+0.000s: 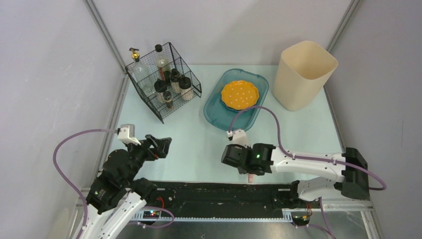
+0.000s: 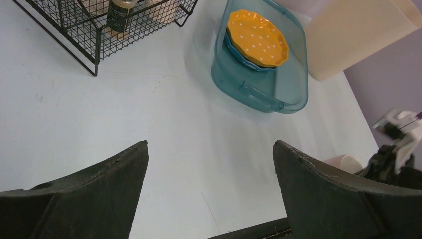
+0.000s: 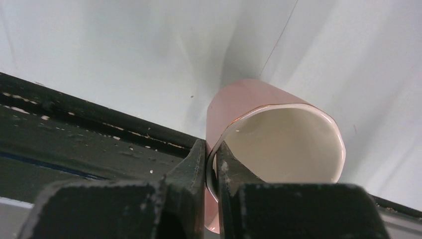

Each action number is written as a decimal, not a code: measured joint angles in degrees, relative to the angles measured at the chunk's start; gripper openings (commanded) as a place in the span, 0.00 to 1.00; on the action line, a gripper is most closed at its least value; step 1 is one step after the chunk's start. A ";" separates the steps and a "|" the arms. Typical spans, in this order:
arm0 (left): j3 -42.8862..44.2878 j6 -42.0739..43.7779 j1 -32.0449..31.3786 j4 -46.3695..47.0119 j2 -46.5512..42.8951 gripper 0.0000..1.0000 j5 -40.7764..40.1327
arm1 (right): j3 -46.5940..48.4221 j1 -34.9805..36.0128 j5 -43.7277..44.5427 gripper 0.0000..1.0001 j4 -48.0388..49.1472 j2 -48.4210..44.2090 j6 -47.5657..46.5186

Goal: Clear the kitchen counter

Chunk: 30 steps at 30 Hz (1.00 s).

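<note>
A pink cup (image 3: 259, 102) with a cream inside stands at the front edge of the kitchen counter (image 1: 199, 134), next to the black rail. My right gripper (image 3: 211, 149) is shut on its rim, one finger inside and one outside the wall. From above, the right gripper (image 1: 247, 172) points down over the cup (image 1: 252, 177), which is mostly hidden beneath it. My left gripper (image 1: 161, 144) hovers open over the front left of the counter with nothing between its fingers (image 2: 124, 169). The left wrist view shows the cup (image 2: 343, 162) at the right edge.
A teal tub (image 1: 219, 112) holding an orange dotted plate (image 1: 240, 94) sits at the back centre. A black wire basket (image 1: 164, 82) of bottles stands at the back left and a tall cream bin (image 1: 304, 74) at the back right. The black front rail (image 1: 219, 191) runs along the near edge.
</note>
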 measured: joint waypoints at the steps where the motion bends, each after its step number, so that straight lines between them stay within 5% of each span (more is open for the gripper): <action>1: 0.00 0.02 0.00 0.00 0.09 0.98 0.00 | 0.50 -0.59 0.00 0.00 -0.22 -0.76 -0.76; 16: 0.00 0.00 0.00 0.02 0.83 0.98 0.00 | 28.39 -14.14 0.15 0.00 -0.57 -0.61 -25.05; 30: 0.00 0.02 0.00 0.09 1.07 0.98 0.00 | 31.30 -29.20 -15.26 0.00 14.75 10.62 -50.77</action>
